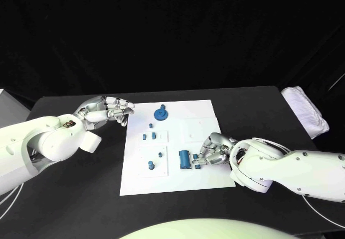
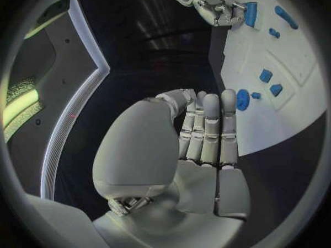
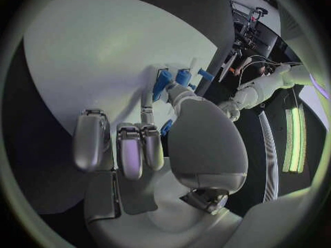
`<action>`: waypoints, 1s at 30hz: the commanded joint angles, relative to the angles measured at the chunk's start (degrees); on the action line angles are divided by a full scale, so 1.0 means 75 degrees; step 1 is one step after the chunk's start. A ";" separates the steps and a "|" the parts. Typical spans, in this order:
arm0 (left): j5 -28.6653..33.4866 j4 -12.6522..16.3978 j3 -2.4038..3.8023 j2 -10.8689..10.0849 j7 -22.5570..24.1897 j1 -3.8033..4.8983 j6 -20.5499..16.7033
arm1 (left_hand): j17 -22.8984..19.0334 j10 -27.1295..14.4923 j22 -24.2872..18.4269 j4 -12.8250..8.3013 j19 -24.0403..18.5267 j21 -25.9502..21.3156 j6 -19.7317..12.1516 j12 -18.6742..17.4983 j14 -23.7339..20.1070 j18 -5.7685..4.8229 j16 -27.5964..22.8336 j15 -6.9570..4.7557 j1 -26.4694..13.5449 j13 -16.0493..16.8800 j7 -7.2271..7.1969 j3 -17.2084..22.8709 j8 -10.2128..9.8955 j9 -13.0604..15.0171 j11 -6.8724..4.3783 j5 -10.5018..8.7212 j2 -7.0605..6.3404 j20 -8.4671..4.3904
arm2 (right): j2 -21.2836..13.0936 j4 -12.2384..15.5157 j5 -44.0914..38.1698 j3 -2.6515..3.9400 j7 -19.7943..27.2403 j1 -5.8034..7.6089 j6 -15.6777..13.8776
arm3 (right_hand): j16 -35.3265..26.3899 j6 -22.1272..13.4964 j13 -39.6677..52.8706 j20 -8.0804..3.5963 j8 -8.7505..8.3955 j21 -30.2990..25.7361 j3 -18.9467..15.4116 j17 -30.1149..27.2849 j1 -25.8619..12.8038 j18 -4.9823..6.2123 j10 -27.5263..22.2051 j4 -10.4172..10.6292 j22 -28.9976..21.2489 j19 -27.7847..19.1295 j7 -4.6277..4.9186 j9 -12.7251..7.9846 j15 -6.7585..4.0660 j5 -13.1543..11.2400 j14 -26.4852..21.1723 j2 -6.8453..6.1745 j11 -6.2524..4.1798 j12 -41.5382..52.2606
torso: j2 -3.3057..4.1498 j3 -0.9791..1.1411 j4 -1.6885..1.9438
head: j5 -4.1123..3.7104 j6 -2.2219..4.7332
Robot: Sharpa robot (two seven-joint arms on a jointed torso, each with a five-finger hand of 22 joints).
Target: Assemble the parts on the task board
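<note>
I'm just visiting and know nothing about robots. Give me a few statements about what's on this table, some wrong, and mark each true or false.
1. The task board is white. True.
2. The left hand holds a blue part. False: it holds nothing and sits at the board's far left corner.
3. The right hand is at a blue part on the board. True.
4. The round blue part lies off the board, on the black table. False: it lies on the board.

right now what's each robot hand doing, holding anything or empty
Left robot hand: holds nothing, fingers straight and side by side, at the task board's left edge.
Right robot hand: fingers beside a blue part on the board; whether it grips cannot be told.
</note>
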 commanded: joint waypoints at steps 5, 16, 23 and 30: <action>-0.0010 0.0015 0.0004 0.0005 0.0015 0.0002 0.0139 | 0.0011 -0.0060 0.0006 0.0009 0.0000 0.0034 -0.0016 0.0044 0.0012 0.0054 -0.0049 0.0017 -0.0024 -0.0009 0.0001 0.0038 0.0001 0.0007 -0.0012 0.0027 0.0073 0.0004 | 0.0020 -0.0198 -0.0042 -0.0013 0.0162 -0.0017 0.0064 | 0.0033 0.0025 0.2010 -0.0027 0.0048 0.0027 -0.0026 0.2013 -0.0006 -0.0097 0.0798 0.0048 0.1074 0.0275 0.0005 0.0005 -0.0024 0.0028 0.0797 0.0071 -0.0059 0.0046 | -0.0002 0.0001 -0.0003 | 0.0003 -0.0004; -0.0017 0.0014 0.0004 0.0005 0.0007 0.0002 0.0142 | 0.0011 -0.0060 0.0006 0.0009 0.0000 0.0034 -0.0016 0.0044 0.0012 0.0054 -0.0049 0.0017 -0.0024 -0.0009 0.0001 0.0038 0.0001 0.0007 -0.0012 0.0027 0.0073 0.0004 | 0.0050 -0.0279 -0.0021 -0.0013 0.0266 -0.0022 0.0273 | 0.0033 0.0019 0.2010 -0.0028 0.0059 0.0036 -0.0101 0.2013 0.0076 -0.0099 0.0798 0.0012 0.1083 0.0276 0.0004 0.0008 -0.0026 0.0009 0.0797 -0.0006 -0.0061 0.0046 | -0.0004 0.0003 -0.0006 | 0.0001 -0.0028; -0.0027 0.0014 0.0003 0.0004 0.0005 0.0002 0.0138 | 0.0011 -0.0060 0.0006 0.0009 0.0000 0.0034 -0.0016 0.0044 0.0012 0.0054 -0.0049 0.0017 -0.0024 -0.0009 0.0001 0.0038 0.0001 0.0007 -0.0012 0.0027 0.0073 0.0004 | 0.0064 -0.0338 -0.0016 -0.0014 0.0339 -0.0032 0.0241 | 0.0033 0.0026 0.2010 -0.0028 0.0066 0.0042 -0.0122 0.2013 0.0092 -0.0101 0.0798 0.0008 0.1087 0.0277 0.0002 0.0011 -0.0025 0.0007 0.0797 -0.0019 -0.0063 0.0046 | 0.0000 0.0007 0.0000 | 0.0006 -0.0023; -0.0040 0.0011 0.0003 0.0011 0.0003 0.0002 0.0139 | 0.0014 -0.0067 0.0011 -0.0003 0.0001 0.0041 -0.0015 0.0050 0.0014 0.0053 -0.0054 0.0018 -0.0025 -0.0010 0.0004 0.0045 0.0002 0.0012 -0.0009 0.0026 0.0087 0.0003 | 0.0040 -0.0302 0.0165 -0.0014 0.0646 -0.0037 -0.0269 | 0.0033 0.0017 0.2010 -0.0021 0.0094 0.0008 -0.0517 0.2013 -0.0073 -0.0097 0.0798 0.0290 0.1090 0.0274 0.0022 0.0017 -0.0015 0.0003 0.0797 -0.0010 -0.0047 0.0046 | -0.0002 0.0001 -0.0007 | 0.0000 -0.0009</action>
